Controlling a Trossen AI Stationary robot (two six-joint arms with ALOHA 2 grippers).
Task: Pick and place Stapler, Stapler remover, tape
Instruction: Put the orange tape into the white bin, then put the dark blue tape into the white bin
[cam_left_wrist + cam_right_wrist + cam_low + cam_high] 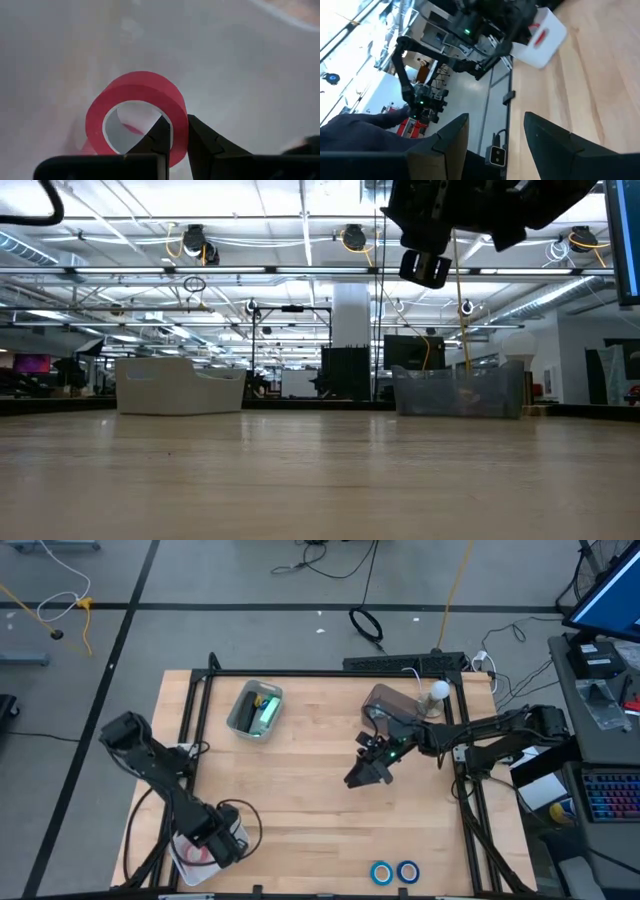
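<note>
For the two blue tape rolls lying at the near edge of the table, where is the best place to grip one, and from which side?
Each blue tape roll lies flat with its hole facing up, so coming straight down from above seems best. Put one finger in the hole and one outside, pinching the ring wall. Choose the outer side of the roll, since the two lie close together.

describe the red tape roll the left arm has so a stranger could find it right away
Start at the wooden table and go to its near left corner, where the left gripper reaches into a white bin. There its fingers pinch the wall of the red tape roll. The two blue tape rolls lie loose on the near right edge.
</note>
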